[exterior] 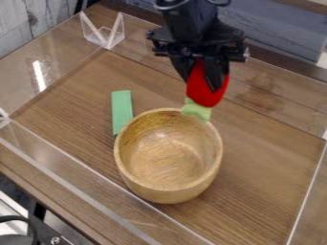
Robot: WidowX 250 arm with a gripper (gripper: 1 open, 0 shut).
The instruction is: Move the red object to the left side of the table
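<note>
Toward the left half of the table (274, 158), a green rectangular block (121, 110) lying flat on the wood, just beside the left rim of the round wooden bowl (167, 154), which sits near the front edge. Above the bowl's far right rim, clear of the tabletop, the red object (207, 89) hanging leafy end down, clamped between the closed fingers of the gripper (204, 69). Clear acrylic walls (76, 182) along the edges.
</note>
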